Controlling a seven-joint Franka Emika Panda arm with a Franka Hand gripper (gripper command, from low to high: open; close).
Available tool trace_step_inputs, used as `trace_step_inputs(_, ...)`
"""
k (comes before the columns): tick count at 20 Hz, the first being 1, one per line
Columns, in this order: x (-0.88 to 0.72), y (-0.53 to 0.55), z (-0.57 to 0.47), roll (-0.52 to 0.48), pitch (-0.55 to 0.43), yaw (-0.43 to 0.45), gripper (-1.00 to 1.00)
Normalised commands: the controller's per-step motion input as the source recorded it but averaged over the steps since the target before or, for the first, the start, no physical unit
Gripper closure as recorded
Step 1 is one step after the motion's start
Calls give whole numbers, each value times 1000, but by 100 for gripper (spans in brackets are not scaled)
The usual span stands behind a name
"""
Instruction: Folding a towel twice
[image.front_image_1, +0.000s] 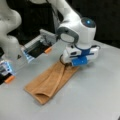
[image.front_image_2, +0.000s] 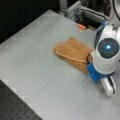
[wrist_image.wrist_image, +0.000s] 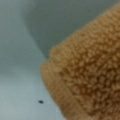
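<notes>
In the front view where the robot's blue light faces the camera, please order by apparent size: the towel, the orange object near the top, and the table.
1. The table, far the largest.
2. The towel, folded into a long strip.
3. The orange object, smallest.

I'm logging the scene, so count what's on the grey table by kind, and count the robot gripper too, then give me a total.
Towel: 1, tan, lying folded into a long strip on the table
Gripper: 1, low over the towel's end at a front view's right
Small dark speck: 1, on the table beside the towel's corner in the wrist view
Total: 3
</notes>
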Motion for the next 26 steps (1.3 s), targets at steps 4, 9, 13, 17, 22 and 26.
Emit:
trace_step_inputs(4,-118,-85,-71,-133,-207,56,-100)
trace_step_inputs(9,-117,-149,-87,-149,-227,61,-100)
trace_step_inputs(13,-136,-154,-106,-142,-210,52,100)
trace_step_inputs(17,-134,-125,-112,-97,-231,39,100)
trace_step_inputs(22,-130,-91,-116,-91,-219,40,100)
trace_step_inputs(26,-142,-27,-105,-99,-186,24,100)
